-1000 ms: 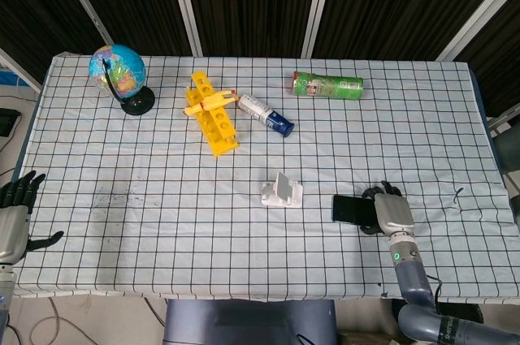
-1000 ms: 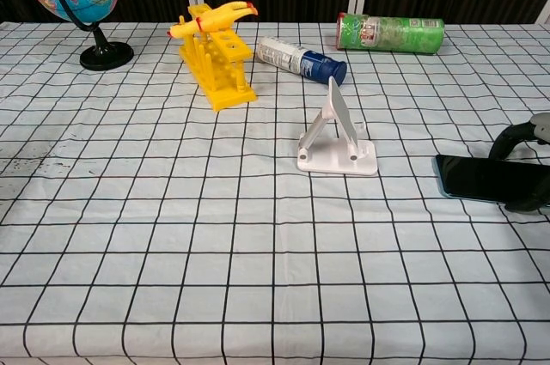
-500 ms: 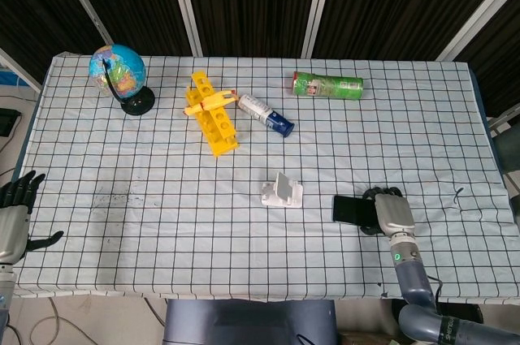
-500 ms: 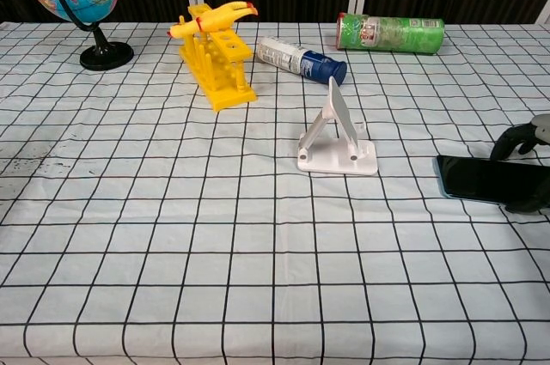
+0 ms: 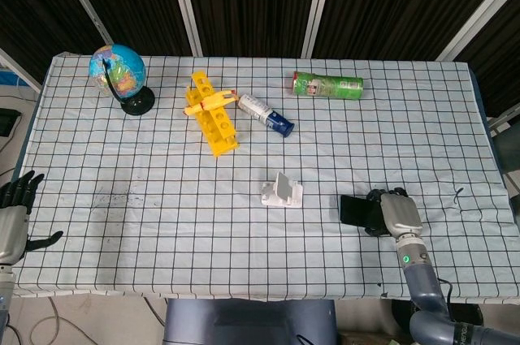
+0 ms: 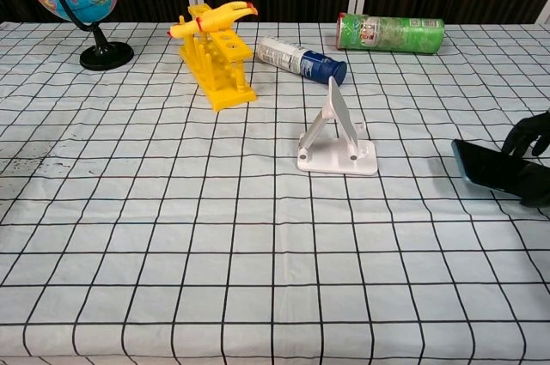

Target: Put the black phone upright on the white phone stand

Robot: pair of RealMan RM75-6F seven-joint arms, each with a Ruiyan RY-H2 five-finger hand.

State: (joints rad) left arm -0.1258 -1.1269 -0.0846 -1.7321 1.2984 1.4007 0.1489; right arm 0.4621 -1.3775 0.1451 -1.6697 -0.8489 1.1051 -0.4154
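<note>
The black phone (image 5: 354, 210) shifted right; only the head view shows the left hand (image 5: 11, 223).

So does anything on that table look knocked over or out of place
Two containers lie on their sides: the green can near the far edge and the blue-and-white bottle beside the yellow rack. A dark smudge marks the cloth on the left.

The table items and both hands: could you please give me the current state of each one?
phone: gripped by the right hand, left end tilted up
stand: upright, empty
right hand: holding the phone
left hand: off the table edge, fingers apart, holding nothing
globe: upright
green can: lying on its side
spray can: lying on its side
</note>
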